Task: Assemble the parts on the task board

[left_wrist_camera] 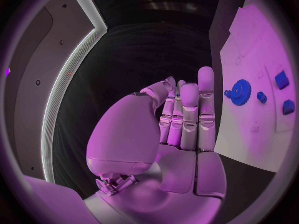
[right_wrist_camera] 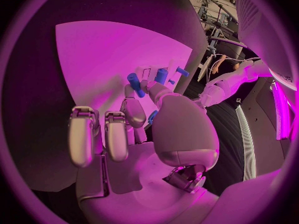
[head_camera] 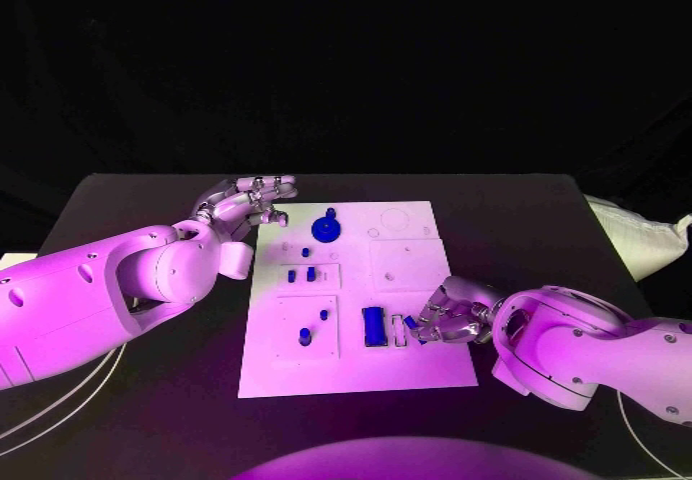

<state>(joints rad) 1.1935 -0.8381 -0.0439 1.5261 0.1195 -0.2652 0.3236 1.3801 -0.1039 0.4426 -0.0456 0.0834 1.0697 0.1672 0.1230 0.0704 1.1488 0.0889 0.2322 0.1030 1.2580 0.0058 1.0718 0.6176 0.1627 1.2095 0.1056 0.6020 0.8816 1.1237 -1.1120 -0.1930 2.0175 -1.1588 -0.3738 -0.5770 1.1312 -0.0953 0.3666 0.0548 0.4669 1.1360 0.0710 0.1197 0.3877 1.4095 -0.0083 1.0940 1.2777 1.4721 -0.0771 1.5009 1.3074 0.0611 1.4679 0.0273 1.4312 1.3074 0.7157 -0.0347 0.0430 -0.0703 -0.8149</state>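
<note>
The white task board (head_camera: 418, 262) lies mid-table. On it I see a blue gear (head_camera: 327, 229) at the far end, two small blue pegs (head_camera: 300, 274) in the middle left, two more blue pieces (head_camera: 306, 335) nearer, and a long blue block (head_camera: 374, 326). My right hand (head_camera: 450, 320) hovers over the board's near right edge beside that block. Its thumb and a finger pinch a small blue part (right_wrist_camera: 151, 117), with other blue parts (right_wrist_camera: 161, 76) just beyond the fingertips. My left hand (head_camera: 248, 205) hovers off the board's far left corner, fingers straight and holding nothing. The gear (left_wrist_camera: 238, 91) lies beside it.
The black table (head_camera: 534, 230) reaches past the board on all sides. A pale bag (head_camera: 635, 240) lies at the table's right edge. Thin cables (head_camera: 58, 400) curve over the near left corner.
</note>
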